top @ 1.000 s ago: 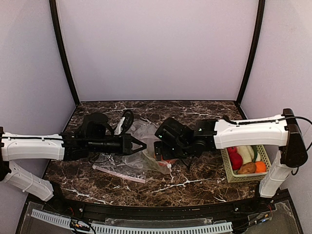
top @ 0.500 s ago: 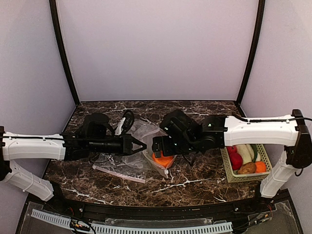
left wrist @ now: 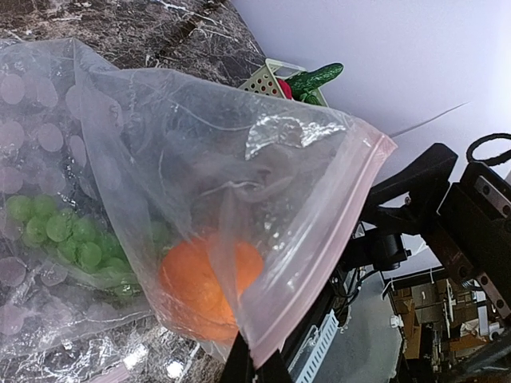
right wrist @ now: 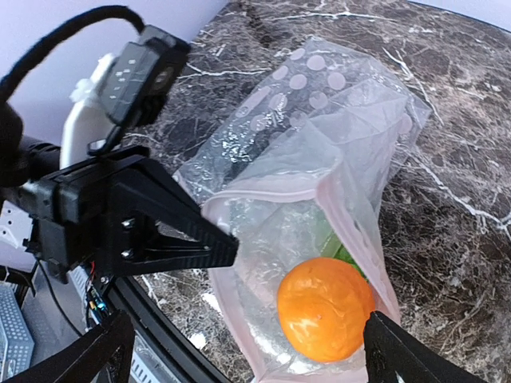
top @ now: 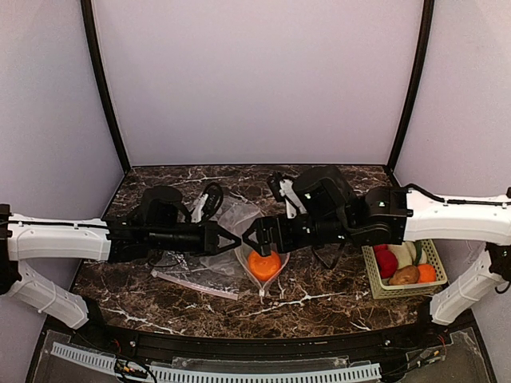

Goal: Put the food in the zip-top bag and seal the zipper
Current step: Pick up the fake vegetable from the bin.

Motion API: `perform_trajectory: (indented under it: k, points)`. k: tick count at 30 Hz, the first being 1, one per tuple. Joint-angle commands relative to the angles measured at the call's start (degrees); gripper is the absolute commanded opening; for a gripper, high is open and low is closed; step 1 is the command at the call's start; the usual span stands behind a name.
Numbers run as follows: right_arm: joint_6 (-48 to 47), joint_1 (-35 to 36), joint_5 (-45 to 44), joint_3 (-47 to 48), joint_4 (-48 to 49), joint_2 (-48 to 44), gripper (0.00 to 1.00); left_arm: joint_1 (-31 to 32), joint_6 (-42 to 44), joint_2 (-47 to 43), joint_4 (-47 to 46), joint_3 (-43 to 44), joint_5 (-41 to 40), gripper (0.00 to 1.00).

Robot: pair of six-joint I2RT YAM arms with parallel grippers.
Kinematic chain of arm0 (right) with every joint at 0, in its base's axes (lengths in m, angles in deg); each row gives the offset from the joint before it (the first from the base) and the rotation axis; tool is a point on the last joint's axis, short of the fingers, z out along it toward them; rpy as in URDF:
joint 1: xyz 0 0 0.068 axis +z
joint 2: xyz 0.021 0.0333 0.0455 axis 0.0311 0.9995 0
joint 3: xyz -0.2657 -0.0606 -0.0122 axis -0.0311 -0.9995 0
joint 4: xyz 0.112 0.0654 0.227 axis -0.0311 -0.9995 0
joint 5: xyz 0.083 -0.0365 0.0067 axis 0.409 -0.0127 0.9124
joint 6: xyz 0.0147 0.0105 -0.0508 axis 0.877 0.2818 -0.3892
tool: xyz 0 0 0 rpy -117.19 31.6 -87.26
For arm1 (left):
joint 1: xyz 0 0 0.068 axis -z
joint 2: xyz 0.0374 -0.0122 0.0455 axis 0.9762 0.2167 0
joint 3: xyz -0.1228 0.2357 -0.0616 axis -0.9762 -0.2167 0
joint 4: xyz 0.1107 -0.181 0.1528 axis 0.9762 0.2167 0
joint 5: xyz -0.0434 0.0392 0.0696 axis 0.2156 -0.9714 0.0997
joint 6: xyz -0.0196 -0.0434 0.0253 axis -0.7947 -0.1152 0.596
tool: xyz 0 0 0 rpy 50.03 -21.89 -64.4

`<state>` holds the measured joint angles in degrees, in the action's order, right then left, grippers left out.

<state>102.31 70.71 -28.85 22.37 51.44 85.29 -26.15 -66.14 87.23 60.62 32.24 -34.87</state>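
The left pincer pinches the zip-top bag at its mouth, and the right pincer stands wide over the orange inside.

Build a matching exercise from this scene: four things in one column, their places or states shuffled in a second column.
Things:
1. orange fruit
2. brown potato
3. left end effector
4. right end effector

Places or states:
a. open
b. in the pale green basket
c. inside the zip-top bag
d. shut on the bag's mouth edge

Pairs: 1c, 2b, 3d, 4a
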Motion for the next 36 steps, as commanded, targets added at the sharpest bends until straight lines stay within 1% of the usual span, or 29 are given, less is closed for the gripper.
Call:
perform_trajectory:
  k: [1,7,13,16,20,23,26,30,32,36]
  points:
    - [-3.6,0.77,3.8,-1.95,4.25,-4.28,0.98,-0.52,2.07,0.53,2.25,2.71,-0.54,0.01]
    - [-4.17,0.77,1.63,-3.97,2.24,-10.88,0.98,-2.46,4.18,2.22,5.23,5.84,3.13,0.01]
    - [-2.02,0.18,-6.75,-3.04,-7.76,-14.02,0.98,-4.86,7.69,4.8,7.9,10.36,9.95,0.01]
    - [0.05,-2.51,-7.92,-2.84,-13.02,-14.59,0.98,-7.36,8.95,5.97,9.6,13.3,15.09,0.01]
    - [2.4,-7.41,-8.56,-3.85,-18.39,-15.89,0.97,-9.25,14.07,8.05,14.51,18.18,19.79,0.01]
    - [3.75,-11.86,-9.61,-4.95,-21.97,-17.44,0.98,-10.08,17.28,9.88,16.31,20.79,23.61,0.01]
    - [4.56,-18.14,-9.63,-6.38,-26.2,-19.13,0.98,-11.3,20.08,11.86,15.58,22.32,25.78,0.01]
    - [4.19,-29.13,-8.42,-9.11,-30.06,-21.64,0.97,-13.35,20.63,14.2,12.31,21.86,29.03,0.01]
    - [3.09,-34.97,-6.77,-10.92,-30.57,-22.83,0.96,-14.23,20.84,14.9,10.38,21.17,30.01,0.01]
    - [0.44,-45.87,-2.69,-14.64,-30.04,-24.28,0.92,-15.29,22.67,15.69,9.46,20.41,30.81,0.01]
